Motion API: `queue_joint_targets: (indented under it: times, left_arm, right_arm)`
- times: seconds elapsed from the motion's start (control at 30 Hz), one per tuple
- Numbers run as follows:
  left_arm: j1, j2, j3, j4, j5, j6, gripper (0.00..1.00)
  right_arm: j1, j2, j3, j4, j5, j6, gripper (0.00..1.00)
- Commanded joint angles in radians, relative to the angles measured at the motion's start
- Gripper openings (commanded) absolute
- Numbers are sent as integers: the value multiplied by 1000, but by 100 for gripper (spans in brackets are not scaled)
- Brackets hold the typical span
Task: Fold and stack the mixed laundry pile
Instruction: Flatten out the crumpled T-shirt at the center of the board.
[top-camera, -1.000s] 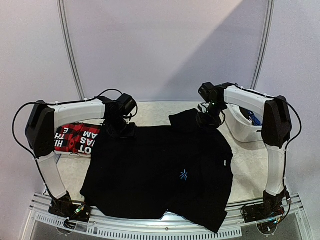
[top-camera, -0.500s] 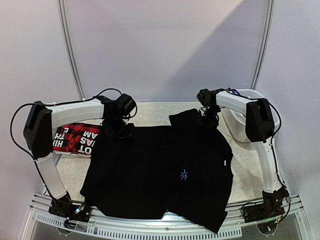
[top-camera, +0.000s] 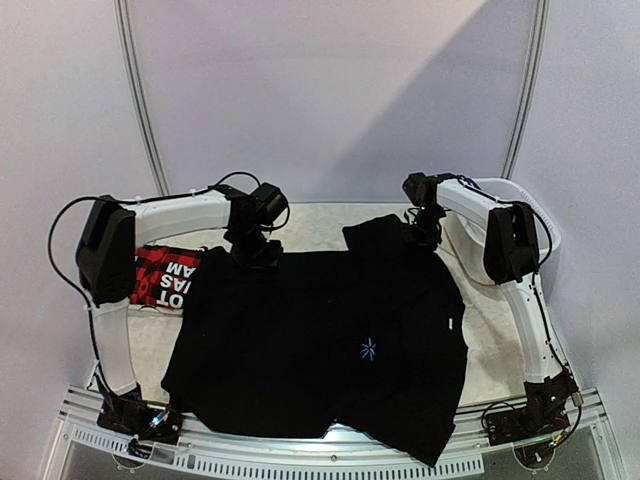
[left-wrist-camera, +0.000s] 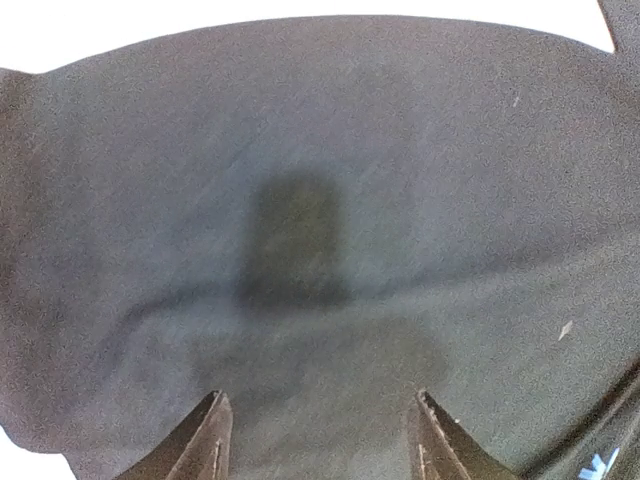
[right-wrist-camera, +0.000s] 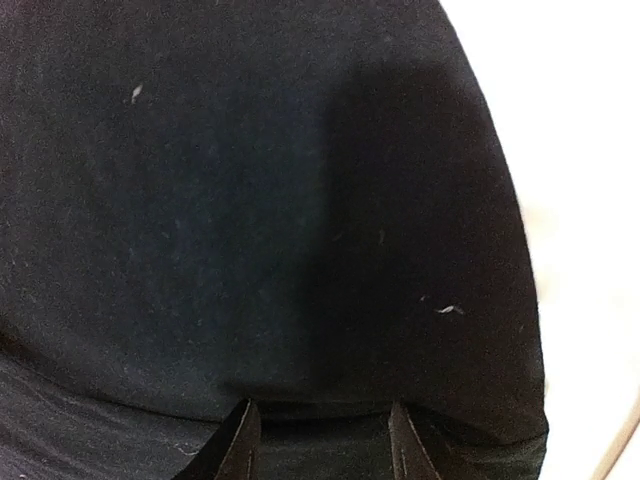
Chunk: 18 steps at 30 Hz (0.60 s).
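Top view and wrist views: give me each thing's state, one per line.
black shirt: spread out flat, unfolded.
red-black plaid garment: folded, left of the shirt.
white basket: upright, contents hidden.
left gripper: jaws open above the shirt.
right gripper: jaws open on the shirt.

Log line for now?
left claw: open, far edge of black shirt | right claw: open, far edge | shirt: spread, unfolded

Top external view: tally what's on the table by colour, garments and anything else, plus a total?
Black fabric T-shirt: 1
Red-black plaid fabric garment with white lettering: 1
White plastic basket: 1
Total: 3
The inside of the basket is not visible, so anything in it is not counted.
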Motion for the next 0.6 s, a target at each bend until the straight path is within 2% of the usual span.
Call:
queue_joint_targets:
  times: [0.0,0.37,0.57]
  left_arm:
    - [22,143,142,-19,47,24,60]
    - [68,410,388,-24,164,25,59]
    - [85,511,502,-21,209,0,58]
  right_arm:
    - [-44,96,61,-34,-16,-22,45]
    - [-107,157,180,8,-44,-17,43]
    - [-118,193,243,52,-7,-7,43]
